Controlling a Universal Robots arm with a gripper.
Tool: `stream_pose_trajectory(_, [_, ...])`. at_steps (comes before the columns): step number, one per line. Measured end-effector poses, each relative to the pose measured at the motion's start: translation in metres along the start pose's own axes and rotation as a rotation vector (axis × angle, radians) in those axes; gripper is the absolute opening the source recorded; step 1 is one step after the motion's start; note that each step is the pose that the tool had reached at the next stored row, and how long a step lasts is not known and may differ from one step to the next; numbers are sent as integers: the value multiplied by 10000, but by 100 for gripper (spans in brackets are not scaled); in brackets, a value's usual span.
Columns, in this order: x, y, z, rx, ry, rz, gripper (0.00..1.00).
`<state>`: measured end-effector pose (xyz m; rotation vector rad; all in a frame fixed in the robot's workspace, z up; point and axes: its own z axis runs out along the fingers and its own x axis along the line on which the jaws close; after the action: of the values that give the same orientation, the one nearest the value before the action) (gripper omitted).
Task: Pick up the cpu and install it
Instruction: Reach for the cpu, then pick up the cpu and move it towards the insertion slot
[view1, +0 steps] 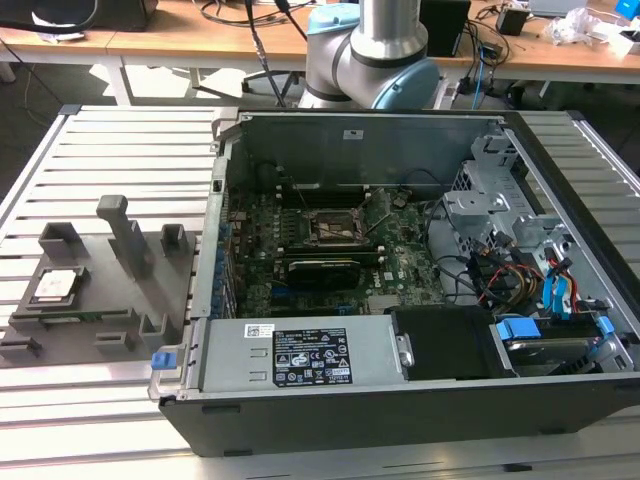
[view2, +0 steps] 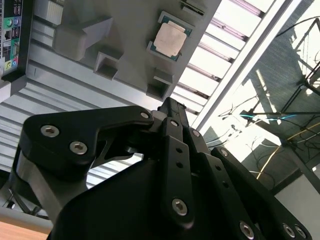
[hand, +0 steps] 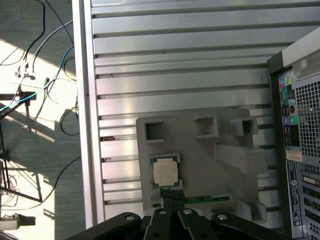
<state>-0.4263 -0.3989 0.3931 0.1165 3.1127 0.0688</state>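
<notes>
As seen in both wrist views, the gripper (hand: 172, 196) (view2: 169, 103) was clenched, its two fingers drawn together with nothing between them. It stood off from the grey fixture (hand: 200, 155), touching no part of it, and its tips pointed at the fixture edge nearest the cpu.

The cpu (view1: 57, 286) lay flat in a square recess of the fixture (view1: 115, 312), metal top upward, with a thin darker rim showing round it. In the first wrist view the cpu (hand: 165, 172) sat just beyond the gripper tips. In the second wrist view the cpu (view2: 170, 36) lay well apart from them, across the fixture (view2: 125, 30) face. Nothing rested on it.

The fixture lay on a slatted aluminium table (view1: 120, 130). An open computer case (view1: 300, 425) stood just beside the fixture, on the exterior view's right of it. The case's rear panel (hand: 300, 150) faced the fixture, with coloured ports visible.

The motherboard socket (view1: 337, 228) lay inside the case, well apart from the fixture. Whether its frame was raised or lowered could not be told.

The robot arm (view1: 385, 50) rose behind the case, on the far side from the fixture in the exterior view.
</notes>
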Motion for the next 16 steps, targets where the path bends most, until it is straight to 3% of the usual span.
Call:
stream_pose_trajectory(8, [7,0,0,1,1,0,11])
stream_pose_trajectory(11, [9,0,-1,1,1,0,29])
stream_pose_trajectory(12, [10,-1,0,0,1,0,29])
stream_pose_trajectory(16, [14,-1,0,1,1,0,66])
